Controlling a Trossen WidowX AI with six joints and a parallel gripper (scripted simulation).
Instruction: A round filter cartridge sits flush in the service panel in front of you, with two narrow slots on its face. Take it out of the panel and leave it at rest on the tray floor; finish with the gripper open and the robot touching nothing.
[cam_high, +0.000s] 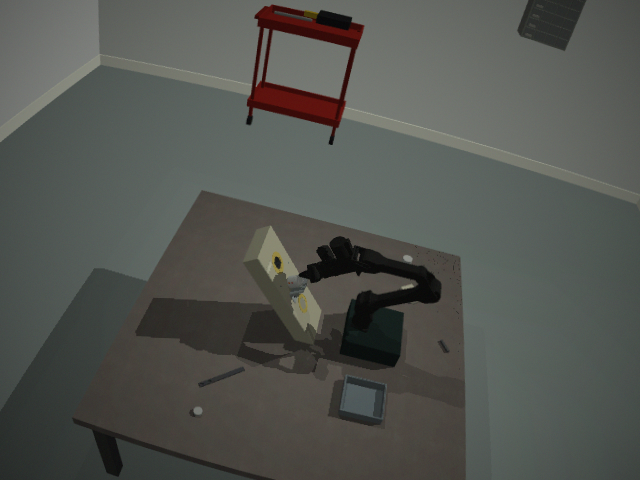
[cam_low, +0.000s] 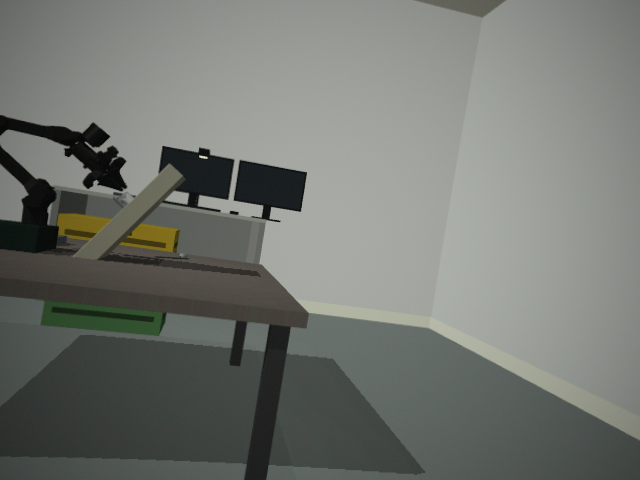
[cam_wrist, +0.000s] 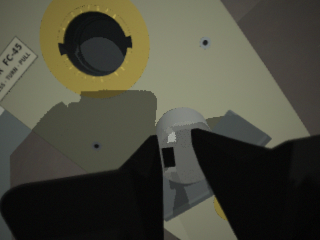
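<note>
The service panel (cam_high: 265, 245) (cam_low: 139, 207) (cam_wrist: 175, 65) leans back on the table; the yellow-ringed upper socket (cam_wrist: 134, 42) is empty. The pale round cartridge (cam_wrist: 187, 152) (cam_low: 124, 199) is out of it, tilted, with its side and a dark square notch showing. It lies over or against a grey ledge (cam_wrist: 245, 132) partway down the panel face; contact is unclear. My gripper (cam_high: 303, 275) (cam_low: 124, 187) (cam_wrist: 174, 139) is open by a narrow gap, just in front of the cartridge, with nothing visibly pinched. The grey-blue tray (cam_high: 361, 417) stands on the table, empty.
A second yellow ring (cam_wrist: 219, 209) is on the panel's lower part. The dark green base block (cam_high: 373, 335) stands between panel and tray. A grey bar (cam_high: 222, 377) and a small white cap (cam_high: 197, 411) lie on the table (cam_high: 268, 428).
</note>
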